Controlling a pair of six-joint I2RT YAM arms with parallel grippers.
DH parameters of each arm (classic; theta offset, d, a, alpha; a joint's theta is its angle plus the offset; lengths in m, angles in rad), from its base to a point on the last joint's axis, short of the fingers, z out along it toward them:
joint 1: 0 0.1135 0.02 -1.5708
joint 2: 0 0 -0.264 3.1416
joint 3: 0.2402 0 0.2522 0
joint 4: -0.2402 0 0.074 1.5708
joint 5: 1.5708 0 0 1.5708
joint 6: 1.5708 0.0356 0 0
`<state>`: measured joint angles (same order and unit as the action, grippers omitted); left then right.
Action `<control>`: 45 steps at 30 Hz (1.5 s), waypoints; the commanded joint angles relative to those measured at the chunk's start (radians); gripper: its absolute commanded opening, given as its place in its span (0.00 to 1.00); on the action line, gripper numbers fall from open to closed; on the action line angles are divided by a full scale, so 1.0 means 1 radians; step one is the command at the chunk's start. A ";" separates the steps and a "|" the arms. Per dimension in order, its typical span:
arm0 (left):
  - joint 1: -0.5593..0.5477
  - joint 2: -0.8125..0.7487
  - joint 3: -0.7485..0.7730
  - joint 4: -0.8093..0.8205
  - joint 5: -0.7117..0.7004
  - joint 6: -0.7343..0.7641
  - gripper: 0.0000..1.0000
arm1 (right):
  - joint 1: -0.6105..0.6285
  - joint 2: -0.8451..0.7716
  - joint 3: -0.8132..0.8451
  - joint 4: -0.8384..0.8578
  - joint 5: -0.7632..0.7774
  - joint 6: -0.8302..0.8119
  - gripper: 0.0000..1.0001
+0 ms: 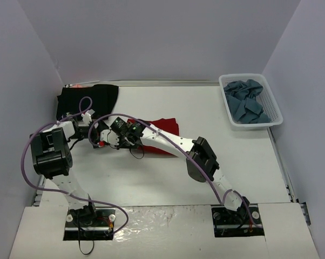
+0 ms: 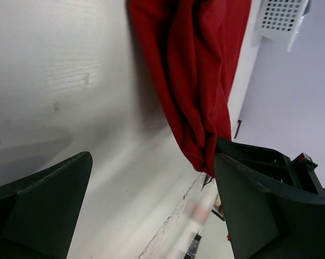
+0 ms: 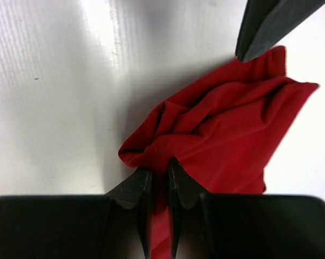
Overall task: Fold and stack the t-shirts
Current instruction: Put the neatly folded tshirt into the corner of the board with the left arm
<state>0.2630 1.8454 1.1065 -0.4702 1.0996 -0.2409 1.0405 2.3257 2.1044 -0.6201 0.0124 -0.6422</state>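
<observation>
Right gripper [image 3: 158, 167] is clamped tight on a bunched fold of the dark red t-shirt [image 3: 222, 124], low centre in its wrist view. Left gripper [image 2: 151, 154] gapes wide, holding nothing, one jaw just beside the cloth's lower tip. From above, the red one sits left of centre, the black t-shirt [image 1: 89, 97] upper left, and the blue-grey t-shirts [image 1: 246, 102] heaped in the white basket [image 1: 276, 120] upper right.

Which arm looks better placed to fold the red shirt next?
Right: the right gripper is pinched shut on the red shirt. The left gripper stands open beside it, holding nothing.
</observation>
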 commanded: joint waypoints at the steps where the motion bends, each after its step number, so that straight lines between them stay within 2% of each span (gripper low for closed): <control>1: -0.011 -0.018 -0.017 0.178 0.129 -0.155 0.94 | -0.007 -0.045 0.068 -0.023 0.067 0.013 0.00; 8: -0.057 -0.002 -0.060 0.384 0.180 -0.385 0.94 | -0.008 -0.008 0.109 -0.043 0.080 0.010 0.00; 18: -0.151 0.083 0.001 0.286 0.151 -0.362 0.94 | -0.007 0.037 0.137 -0.059 0.096 0.013 0.00; 27: -0.183 0.176 0.047 0.375 0.149 -0.455 0.94 | -0.005 0.060 0.144 -0.078 0.109 0.012 0.00; 39: -0.252 0.225 0.133 0.355 0.071 -0.450 0.94 | -0.008 0.054 0.137 -0.084 0.100 0.012 0.00; 40: -0.296 0.229 0.141 0.329 0.068 -0.430 0.93 | -0.010 0.054 0.138 -0.086 0.101 0.012 0.00; 42: -0.311 0.241 0.182 0.271 0.066 -0.343 0.78 | -0.010 0.052 0.138 -0.084 0.104 0.012 0.00; 45: -0.329 0.248 0.196 0.219 0.068 -0.311 0.48 | -0.011 0.052 0.134 -0.086 0.109 0.012 0.00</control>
<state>-0.0456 2.0968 1.2659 -0.1734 1.1713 -0.6292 1.0393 2.3825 2.2127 -0.6697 0.0879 -0.6350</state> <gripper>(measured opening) 0.525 0.067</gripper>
